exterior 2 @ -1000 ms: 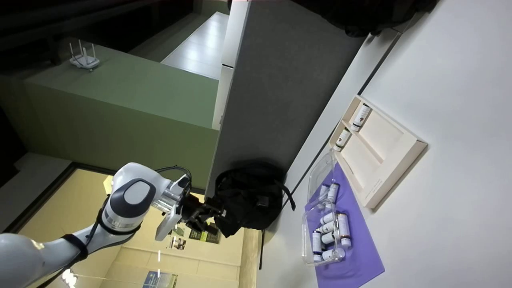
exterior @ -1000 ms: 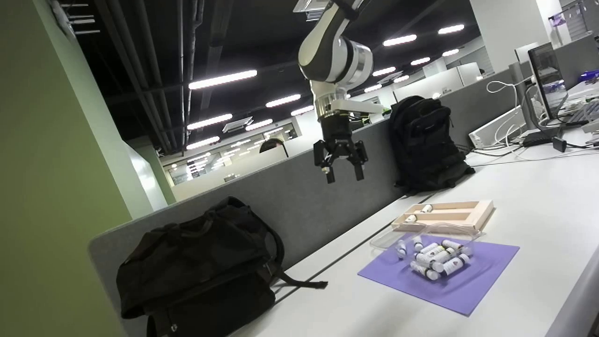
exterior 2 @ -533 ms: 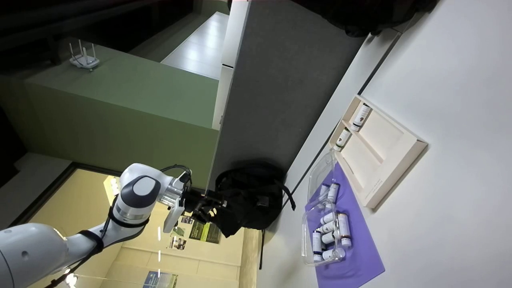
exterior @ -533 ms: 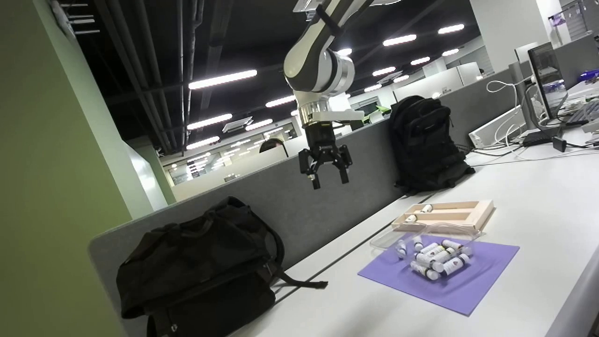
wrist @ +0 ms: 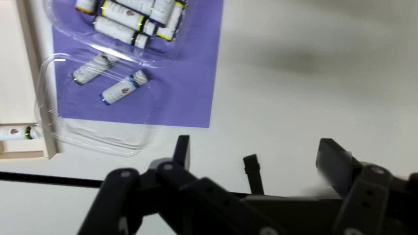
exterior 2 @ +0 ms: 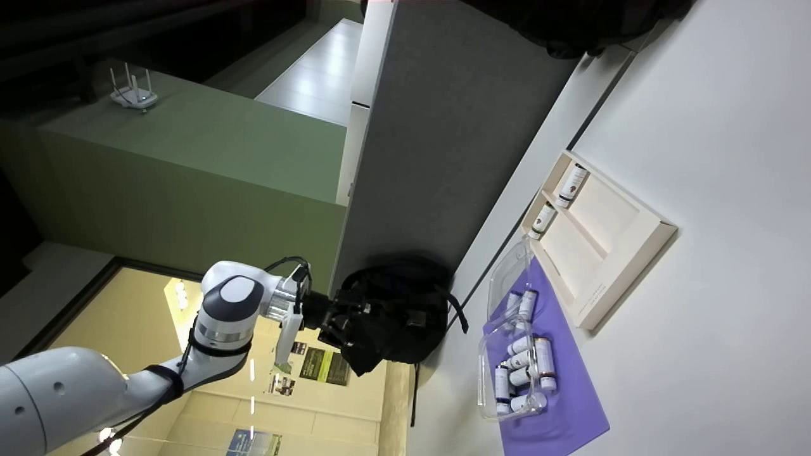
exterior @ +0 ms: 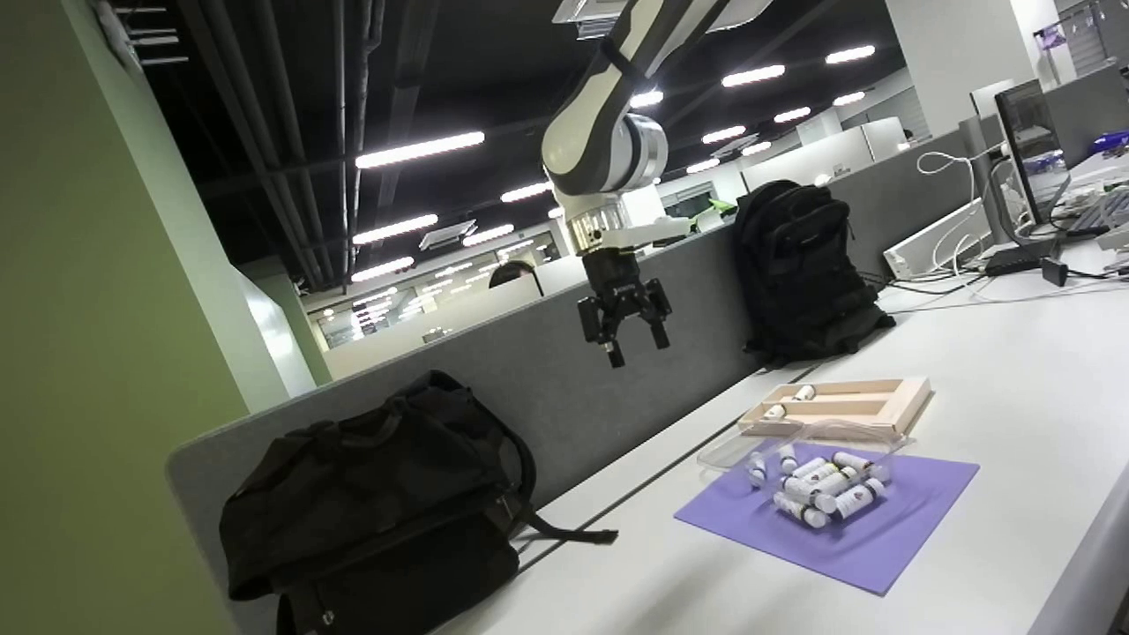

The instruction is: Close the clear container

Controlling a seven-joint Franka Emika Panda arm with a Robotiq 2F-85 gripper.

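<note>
The clear container is a low see-through box (exterior: pixel 889 448) lying open on a purple mat, with several white bottles (exterior: pixel 857 499) in it. Its rim also shows at the top left of the wrist view (wrist: pixel 112 52) and in an exterior view (exterior 2: pixel 483 380). Its clear lid (wrist: pixel 98 144) lies folded out beside it, also seen in both exterior views (exterior: pixel 732 452) (exterior 2: pixel 492 291). Two bottles (wrist: pixel 119 91) show through the lid; I cannot tell if they are in or under it. My gripper (exterior: pixel 639 351) is open, empty and high above the table, to the right of the lid in the wrist view (wrist: pixel 254 140).
The purple mat (exterior: pixel 917 529) lies under the container. A flat beige tray (exterior: pixel 900 406) with two bottles stands beside it. A black bag (exterior: pixel 379 511) with a strap (wrist: pixel 254 176) and a black backpack (exterior: pixel 803 273) stand along the grey partition (exterior: pixel 573 397).
My open gripper has come down slightly and tilted a little. It has shifted toward the table in both exterior views. The container, lid and bottles have not moved.
</note>
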